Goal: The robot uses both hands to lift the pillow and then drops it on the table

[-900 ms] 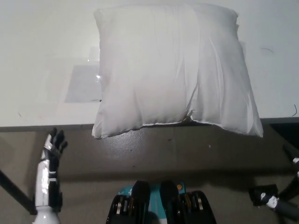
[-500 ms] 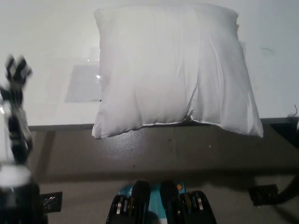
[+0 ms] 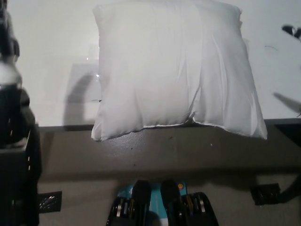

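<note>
Fingers cannot be made out on either hand: the robot's left arm [image 3: 14,117] now fills the left edge of the head view as a dark blurred column, having swung up from beside the body under a second ago, and its hand runs out past the top-left corner, so open or closed cannot be told; a small dark tip, likely the right hand [image 3: 292,31], has come in at the right edge over the pale white desk [image 3: 47,42], too little of it showing to read. The plump white square fabric pillow [image 3: 174,70] lies where it did, untouched, at the desk's near edge with both front corners overhanging, so both arms appear to be reaching in to flank it before the lift
</note>
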Robot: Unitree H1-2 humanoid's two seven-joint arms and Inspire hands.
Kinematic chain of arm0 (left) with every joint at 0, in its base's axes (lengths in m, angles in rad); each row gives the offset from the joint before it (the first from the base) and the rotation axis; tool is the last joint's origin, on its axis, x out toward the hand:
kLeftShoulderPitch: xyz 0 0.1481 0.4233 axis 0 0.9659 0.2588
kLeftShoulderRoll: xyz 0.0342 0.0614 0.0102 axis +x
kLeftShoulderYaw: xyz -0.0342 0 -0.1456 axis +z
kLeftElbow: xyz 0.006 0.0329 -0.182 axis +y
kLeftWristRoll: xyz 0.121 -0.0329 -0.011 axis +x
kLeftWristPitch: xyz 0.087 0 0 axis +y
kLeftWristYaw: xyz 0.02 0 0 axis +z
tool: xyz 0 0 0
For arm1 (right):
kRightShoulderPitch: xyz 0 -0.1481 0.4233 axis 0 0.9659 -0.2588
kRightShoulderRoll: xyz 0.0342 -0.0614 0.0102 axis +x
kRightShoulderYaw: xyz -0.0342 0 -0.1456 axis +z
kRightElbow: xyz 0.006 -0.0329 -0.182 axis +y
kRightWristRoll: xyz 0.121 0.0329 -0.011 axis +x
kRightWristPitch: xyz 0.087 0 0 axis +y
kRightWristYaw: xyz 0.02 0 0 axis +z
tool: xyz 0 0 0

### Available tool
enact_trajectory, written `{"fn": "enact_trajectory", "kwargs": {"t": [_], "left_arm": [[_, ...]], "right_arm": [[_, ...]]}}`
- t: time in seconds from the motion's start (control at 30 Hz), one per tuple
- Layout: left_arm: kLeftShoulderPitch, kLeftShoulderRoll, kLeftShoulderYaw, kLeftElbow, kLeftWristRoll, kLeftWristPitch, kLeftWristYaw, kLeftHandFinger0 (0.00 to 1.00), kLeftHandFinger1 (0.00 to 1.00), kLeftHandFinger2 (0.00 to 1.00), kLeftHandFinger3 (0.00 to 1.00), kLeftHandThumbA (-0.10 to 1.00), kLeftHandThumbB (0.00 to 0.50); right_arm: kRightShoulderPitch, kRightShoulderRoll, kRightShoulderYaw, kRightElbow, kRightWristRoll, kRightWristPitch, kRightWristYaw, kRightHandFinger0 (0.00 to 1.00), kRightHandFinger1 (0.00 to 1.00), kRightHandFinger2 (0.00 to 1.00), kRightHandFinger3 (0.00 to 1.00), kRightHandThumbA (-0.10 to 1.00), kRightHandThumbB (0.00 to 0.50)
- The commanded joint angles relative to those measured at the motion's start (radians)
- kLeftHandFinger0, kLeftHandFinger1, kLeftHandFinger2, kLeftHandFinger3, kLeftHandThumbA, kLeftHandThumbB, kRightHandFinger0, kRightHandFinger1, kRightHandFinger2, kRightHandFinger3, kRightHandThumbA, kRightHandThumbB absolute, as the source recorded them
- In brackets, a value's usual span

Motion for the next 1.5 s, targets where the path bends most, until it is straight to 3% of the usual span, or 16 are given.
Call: {"fn": "enact_trajectory", "kwargs": {"t": [0.0,0.2,0.23,0.47,0.5,0.53,0.57,0.6,0.63,0.7,0.83,0.97,1.03,1.07,1.27,1.47], "left_arm": [[-0.159,0.028,0.004,0.146,-0.012,0.004,0.032,1.00,1.00,1.00,1.00,1.00,0.117],[-0.277,0.010,0.006,0.393,0.004,-0.020,0.096,1.00,1.00,1.00,1.00,1.00,0.117],[-0.300,0.007,-0.006,0.472,0.022,-0.029,0.116,1.00,1.00,1.00,1.00,1.00,0.083],[-0.366,-0.020,-0.010,0.810,-0.013,-0.083,0.141,1.00,1.00,1.00,1.00,1.00,0.115],[-0.363,-0.018,-0.010,0.813,-0.013,-0.089,0.143,1.00,1.00,1.00,1.00,1.00,0.032],[-0.356,-0.020,-0.009,0.864,-0.020,-0.118,0.142,1.00,1.00,1.00,1.00,1.00,0.063],[-0.356,-0.022,-0.011,0.902,-0.021,-0.136,0.145,1.00,1.00,1.00,1.00,1.00,0.056],[-0.339,-0.027,-0.010,0.966,-0.030,-0.150,0.135,1.00,1.00,1.00,1.00,1.00,0.014],[-0.319,-0.032,-0.003,1.010,-0.047,-0.161,0.118,1.00,1.00,1.00,1.00,1.00,0.088],[-0.297,-0.038,0.007,1.057,-0.067,-0.187,0.104,1.00,1.00,1.00,1.00,1.00,0.040],[-0.236,-0.052,0.007,1.118,-0.081,-0.204,0.091,1.00,1.00,1.00,1.00,1.00,0.073],[-0.172,-0.061,0.012,1.150,-0.111,-0.226,0.042,1.00,1.00,1.00,1.00,1.00,0.022],[-0.134,-0.071,-0.003,1.161,-0.103,-0.232,0.038,1.00,1.00,1.00,1.00,1.00,0.016],[-0.121,-0.077,0.001,1.166,-0.114,-0.236,0.023,1.00,1.00,1.00,1.00,1.00,0.048],[-0.091,-0.109,-0.020,1.161,-0.124,-0.241,-0.020,1.00,1.00,1.00,1.00,1.00,0.071],[-0.103,-0.160,-0.049,1.116,-0.127,-0.236,-0.043,1.00,1.00,1.00,1.00,1.00,0.122]], "right_arm": [[-0.171,-0.010,0.020,0.110,-0.003,0.069,0.022,1.00,1.00,1.00,1.00,1.00,0.464],[-0.288,0.011,0.052,0.343,0.006,0.020,0.011,1.00,1.00,1.00,1.00,1.00,0.489],[-0.330,0.031,0.058,0.445,0.007,0.002,-0.005,1.00,1.00,1.00,1.00,1.00,0.463],[-0.421,0.102,0.088,0.735,-0.017,-0.079,-0.067,1.00,1.00,1.00,1.00,1.00,0.363],[-0.422,0.105,0.090,0.741,-0.017,-0.085,-0.069,1.00,1.00,1.00,1.00,1.00,0.358],[-0.415,0.119,0.117,0.762,-0.051,-0.057,-0.092,1.00,1.00,1.00,1.00,1.00,0.394],[-0.409,0.124,0.129,0.771,-0.062,-0.032,-0.094,1.00,1.00,1.00,1.00,1.00,0.390],[-0.376,0.131,0.154,0.790,-0.085,-0.034,-0.108,1.00,1.00,1.00,1.00,1.00,0.331],[-0.345,0.139,0.164,0.808,-0.083,-0.047,-0.108,1.00,1.00,1.00,1.00,1.00,0.335],[-0.313,0.148,0.176,0.830,-0.077,-0.064,-0.113,1.00,1.00,1.00,1.00,1.00,0.333],[-0.243,0.180,0.192,0.871,-0.070,-0.100,-0.134,1.00,1.00,1.00,1.00,1.00,0.365],[-0.157,0.200,0.218,0.886,-0.078,-0.124,-0.140,1.00,1.00,1.00,1.00,1.00,0.347],[-0.118,0.214,0.221,0.929,-0.072,-0.161,-0.161,1.00,1.00,1.00,1.00,1.00,0.368],[-0.102,0.218,0.219,0.939,-0.066,-0.169,-0.166,1.00,1.00,1.00,1.00,1.00,0.357],[-0.066,0.265,0.159,1.037,0.019,-0.266,-0.171,1.00,1.00,1.00,1.00,1.00,0.324],[-0.051,0.294,0.136,1.062,0.040,-0.308,-0.169,1.00,1.00,1.00,1.00,1.00,0.342]]}}
